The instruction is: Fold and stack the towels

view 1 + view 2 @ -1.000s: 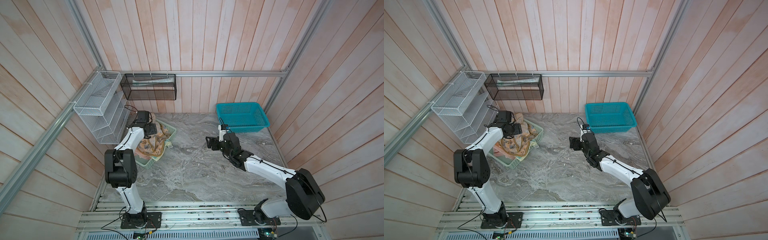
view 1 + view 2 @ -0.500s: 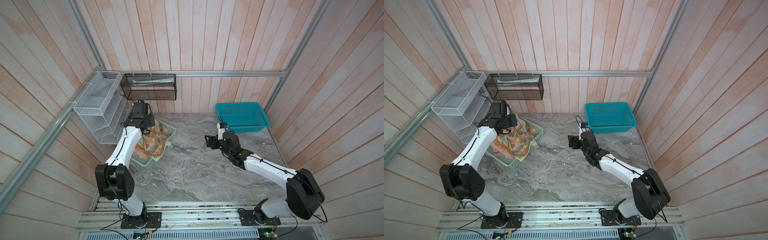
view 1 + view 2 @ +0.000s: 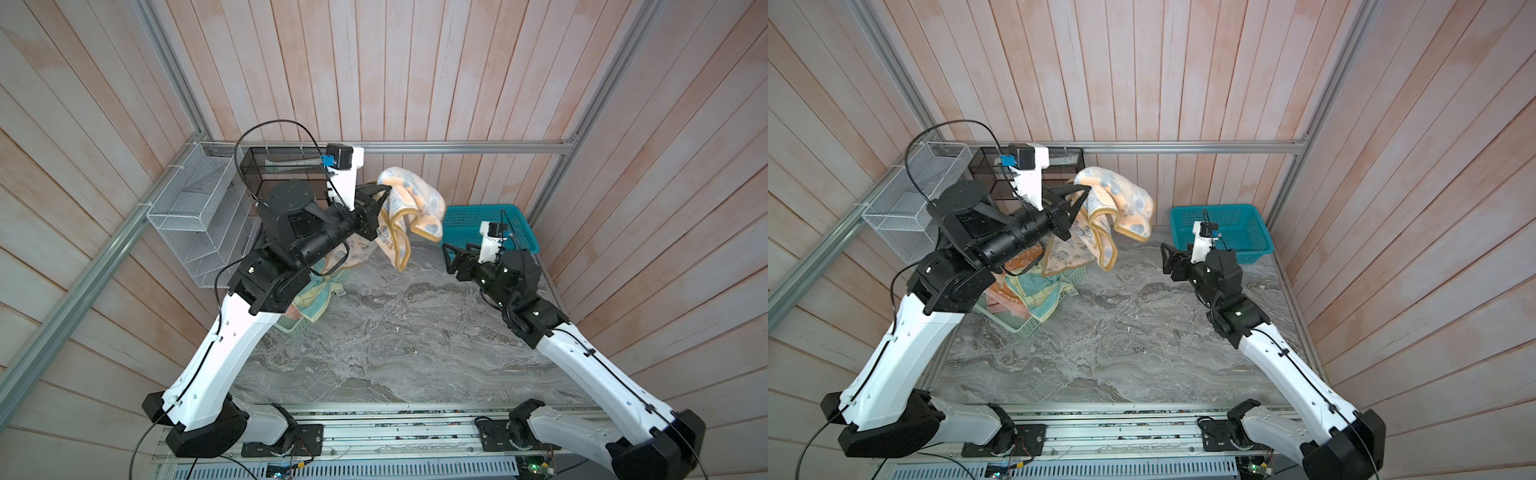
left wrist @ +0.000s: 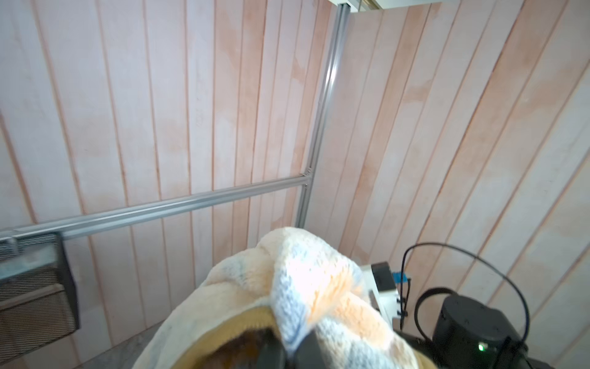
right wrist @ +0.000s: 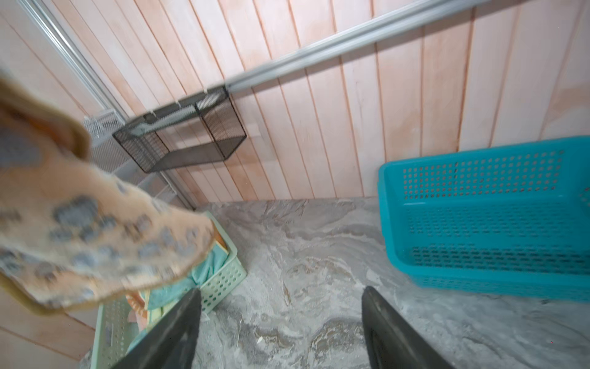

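Top views both show two arms, two grippers, two plastic baskets and one paw towel (image 3: 419, 208) in the air. The left gripper (image 3: 385, 190) is clenched on a bunched fold of that towel (image 3: 1121, 203), high above the far end of the mint basket (image 3: 1025, 328). The cloth hangs from the fingertips in loose loops with its brown edging showing. Its lowest corner dangles clear of the table (image 3: 395, 332), just past the mint basket's rim.

The rest of the towels (image 3: 1034, 291) lie heaped inside the mint basket (image 3: 299, 328). I can pick out yellow-green, pink and an orange patterned one, partly hidden by the left arm, so I cannot count them exactly.

The right gripper (image 3: 448, 259) stands well apart from the mint basket, well above the table, with its jaws spread wide and nothing between them. In the right wrist view its two dark fingers (image 5: 178, 326) frame bare table, and the blurred paw towel (image 5: 79, 239) hangs over the mint basket (image 5: 223, 281).

The teal basket (image 3: 465, 216) sits across the table from the mint basket, against the back wall. One white wire rack (image 3: 183, 208) and one black mesh bin (image 3: 270, 166) hang on the walls behind the mint basket.

In the left wrist view the towel (image 4: 303, 287) bulges right up against the camera.
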Controlling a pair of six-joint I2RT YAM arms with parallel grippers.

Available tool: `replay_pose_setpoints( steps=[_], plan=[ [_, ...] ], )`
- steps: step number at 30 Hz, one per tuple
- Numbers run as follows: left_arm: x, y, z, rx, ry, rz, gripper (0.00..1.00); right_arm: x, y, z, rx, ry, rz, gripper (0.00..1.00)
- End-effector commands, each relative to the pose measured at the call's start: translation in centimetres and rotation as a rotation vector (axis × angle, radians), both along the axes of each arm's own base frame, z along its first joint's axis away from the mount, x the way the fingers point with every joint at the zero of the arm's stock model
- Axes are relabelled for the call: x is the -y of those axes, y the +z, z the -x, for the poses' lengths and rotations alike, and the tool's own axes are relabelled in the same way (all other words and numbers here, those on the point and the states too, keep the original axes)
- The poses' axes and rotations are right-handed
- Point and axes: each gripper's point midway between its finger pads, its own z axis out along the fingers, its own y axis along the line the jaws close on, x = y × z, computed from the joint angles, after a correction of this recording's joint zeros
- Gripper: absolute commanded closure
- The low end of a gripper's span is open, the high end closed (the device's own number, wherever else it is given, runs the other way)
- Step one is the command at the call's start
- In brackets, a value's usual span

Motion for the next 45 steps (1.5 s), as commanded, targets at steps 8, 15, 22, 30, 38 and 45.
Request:
replay_pose_setpoints(
  steps=[8,15,22,30,38,45],
  plan=[
    [-0.9,-25.0,-7.6,-0.554,0.066,-0.029,0.24,1.4,-12.4,3.0,-0.374,0.091,0.043,0.24],
    [-5.6,-32.3,-6.2,-0.678,0.264,-0.126,0.23,1.0,-20.3,3.8,-0.523,0.093,0.091,0.25],
    [-7.9,-42.6,-2.4,-0.932,0.347,-0.16,0.35,-3.1,-22.6,3.1,-0.486,0.154,0.28,0.25],
    [-8.9,-49.1,-1.1,-1.057,0.52,-0.265,0.4,-2.0,-24.4,-2.7,-0.553,0.04,0.196,0.18],
    [-9.5,-52.8,-1.3,-1.055,0.567,-0.38,0.38,-3.5,-26.6,-5.6,-0.61,0.104,0.156,0.2],
    [-9.5,-53.7,-1.0,-1.056,0.553,-0.403,0.42,-5.3,-28.3,-7.0,-0.644,0.15,0.117,0.29]
  ],
)
